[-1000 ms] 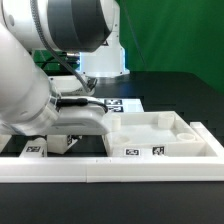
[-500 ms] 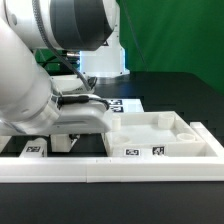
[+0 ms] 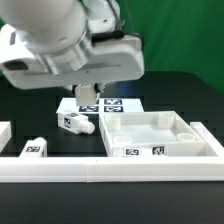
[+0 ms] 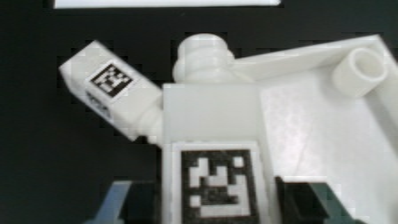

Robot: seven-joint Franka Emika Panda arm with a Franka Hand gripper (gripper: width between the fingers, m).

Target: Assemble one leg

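Note:
In the wrist view my gripper [image 4: 217, 205] is shut on a leg [image 4: 214, 120]. The leg is a short white block with a black-and-white tag near the fingers and its round peg end [image 4: 205, 50] pointing away. The dark fingers [image 4: 134, 203] stand on both sides of it. It hangs beside the white tray-shaped panel [image 4: 329, 95]. A second leg [image 4: 103, 85] lies on the table beside it. In the exterior view the gripper [image 3: 88, 92] is raised under the arm, above that lying leg [image 3: 75, 123] and to the left of the panel [image 3: 185, 132].
A third leg [image 3: 35, 147] lies by the white front rail [image 3: 110, 170]. The marker board [image 3: 105, 103] lies behind the legs and shows at the edge of the wrist view [image 4: 169, 3]. The arm's bulk fills the upper part of the exterior view.
The arm was low at the exterior view's left, hiding the table there. It has risen and swung right, and the lying leg and marker board now show.

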